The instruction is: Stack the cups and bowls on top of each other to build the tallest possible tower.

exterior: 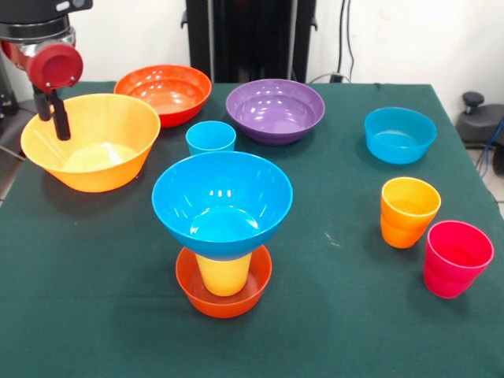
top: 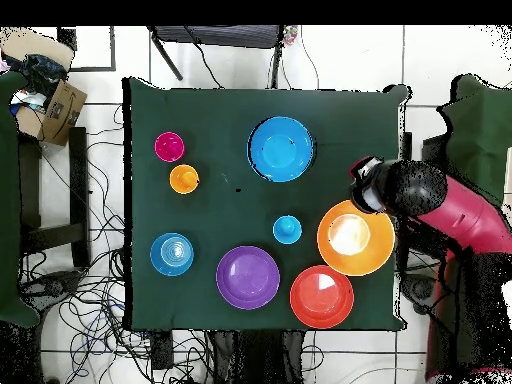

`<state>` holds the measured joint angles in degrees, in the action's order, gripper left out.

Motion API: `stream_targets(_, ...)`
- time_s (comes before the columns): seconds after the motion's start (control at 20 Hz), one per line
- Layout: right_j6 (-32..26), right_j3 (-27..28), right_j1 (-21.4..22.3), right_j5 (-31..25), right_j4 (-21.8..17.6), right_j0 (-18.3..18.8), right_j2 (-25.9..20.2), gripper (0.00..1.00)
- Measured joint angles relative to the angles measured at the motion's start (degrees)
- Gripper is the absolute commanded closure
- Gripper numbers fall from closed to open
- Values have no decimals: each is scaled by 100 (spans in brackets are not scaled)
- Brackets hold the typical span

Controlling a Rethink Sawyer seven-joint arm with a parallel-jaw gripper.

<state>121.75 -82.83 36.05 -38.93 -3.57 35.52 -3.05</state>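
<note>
My front camera looking across the green table (exterior: 94, 260) toward the pedestal, fairly close, my overhead camera straight down from higher up, both sharing the whole tabletop.

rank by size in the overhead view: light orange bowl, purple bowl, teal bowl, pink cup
1. light orange bowl
2. purple bowl
3. teal bowl
4. pink cup

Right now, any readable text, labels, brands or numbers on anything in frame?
None readable.
The glossy plastic bowls and cups, such as the large blue bowl and the pinkish red cup, are plain.
The dark green tablecloth is unmarked.
The cardboard box beside the table: no print legible.
</note>
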Motion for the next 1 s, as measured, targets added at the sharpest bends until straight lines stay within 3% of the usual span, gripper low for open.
stream_targets(0.5, 459, 1, -355, 250, 428, -276, 383, 0)
stream_targets(1.0, 466, 2, -512, 305, 699, -308, 532, 0)
